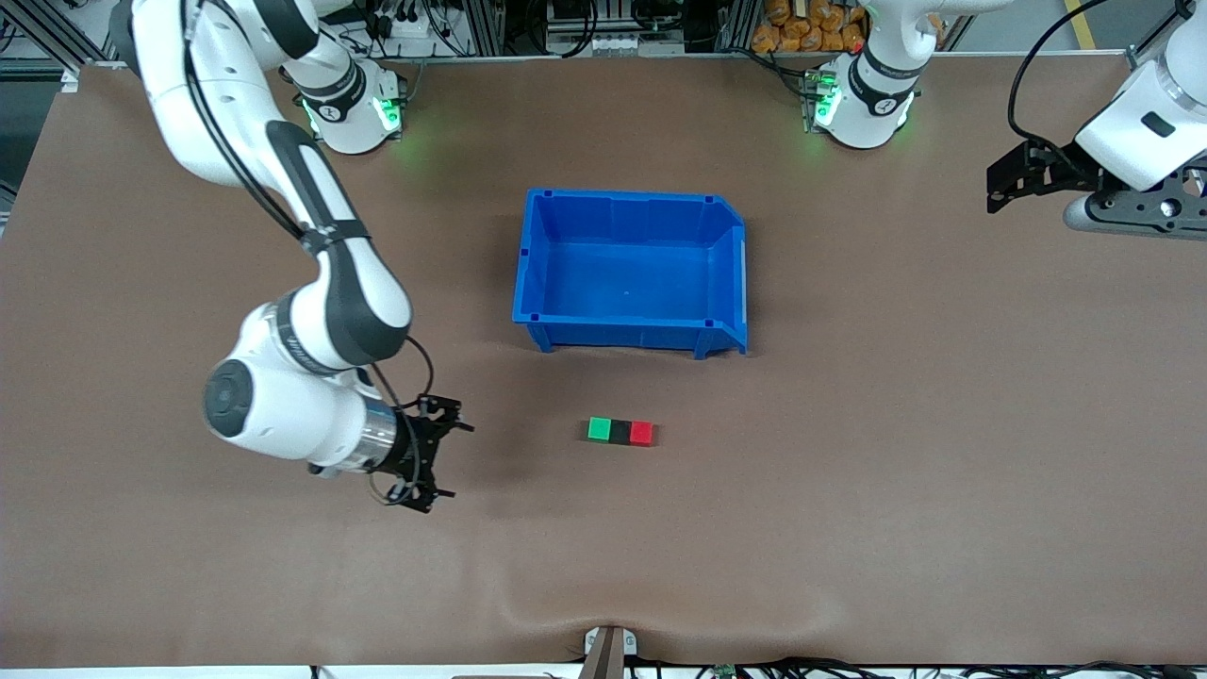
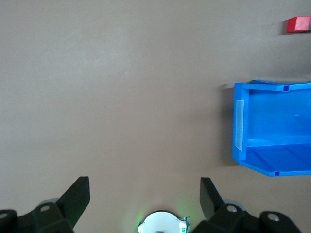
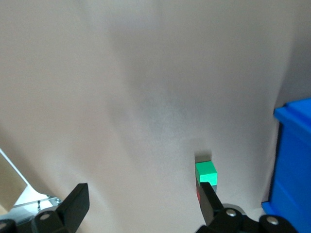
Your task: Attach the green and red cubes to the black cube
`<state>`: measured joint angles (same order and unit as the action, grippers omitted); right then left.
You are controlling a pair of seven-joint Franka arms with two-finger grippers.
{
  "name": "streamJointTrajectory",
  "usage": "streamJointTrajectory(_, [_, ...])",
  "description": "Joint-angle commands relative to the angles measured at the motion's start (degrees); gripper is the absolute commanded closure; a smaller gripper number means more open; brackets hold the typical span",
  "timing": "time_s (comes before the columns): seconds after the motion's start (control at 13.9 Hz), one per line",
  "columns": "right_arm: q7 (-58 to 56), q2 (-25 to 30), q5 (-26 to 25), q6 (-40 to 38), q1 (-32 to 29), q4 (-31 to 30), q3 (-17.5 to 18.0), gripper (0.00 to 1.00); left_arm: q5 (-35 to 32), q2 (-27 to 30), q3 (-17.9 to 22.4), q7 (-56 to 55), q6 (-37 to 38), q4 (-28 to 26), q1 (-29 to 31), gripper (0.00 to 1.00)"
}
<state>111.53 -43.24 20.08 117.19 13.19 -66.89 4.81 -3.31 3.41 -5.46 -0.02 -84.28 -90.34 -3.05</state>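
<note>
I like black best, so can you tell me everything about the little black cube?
The black cube is small, plain and matte, with flat faces and sharp edges. It rests flat on the brown table, nearer the front camera than the blue bin. It sits in the middle of a short row, the green cube touching one side and the red cube touching the other. No pincer touches it.

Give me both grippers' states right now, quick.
Left gripper: open, empty, waiting above the left arm's end of the table.
Right gripper: open, empty, above the table beside the green cube.
</note>
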Motion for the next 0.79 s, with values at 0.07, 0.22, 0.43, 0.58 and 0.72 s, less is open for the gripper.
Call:
streamJointTrajectory(0.07, [-8.1,5.0,-1.5,-6.1,-5.7,-0.8,3.6,0.00,-1.1,0.8,-0.3,-0.3,1.3,0.5,-0.1,0.00])
streamJointTrajectory(0.22, [-14.4,6.5,-3.7,-10.3,-7.4,-0.9,3.9,0.00,-1.1,0.6,-0.3,-0.4,1.2,0.7,-0.1,0.00])
streamJointTrajectory(0.43, [-25.8,8.0,-10.0,-17.1,-8.4,-1.0,4.0,0.00,-0.7,0.5,-0.3,-0.6,1.0,0.7,0.0,0.00])
streamJointTrajectory(0.58, [-32.0,9.2,-10.4,-20.6,-10.7,-1.0,4.1,0.00,-0.5,0.5,-0.3,-0.6,0.8,0.7,0.1,0.00])
streamJointTrajectory(0.72, [-40.7,11.0,-10.5,-24.3,-12.9,-1.2,4.0,0.00,-0.5,0.3,-0.3,-0.6,0.7,0.7,0.0,0.00])
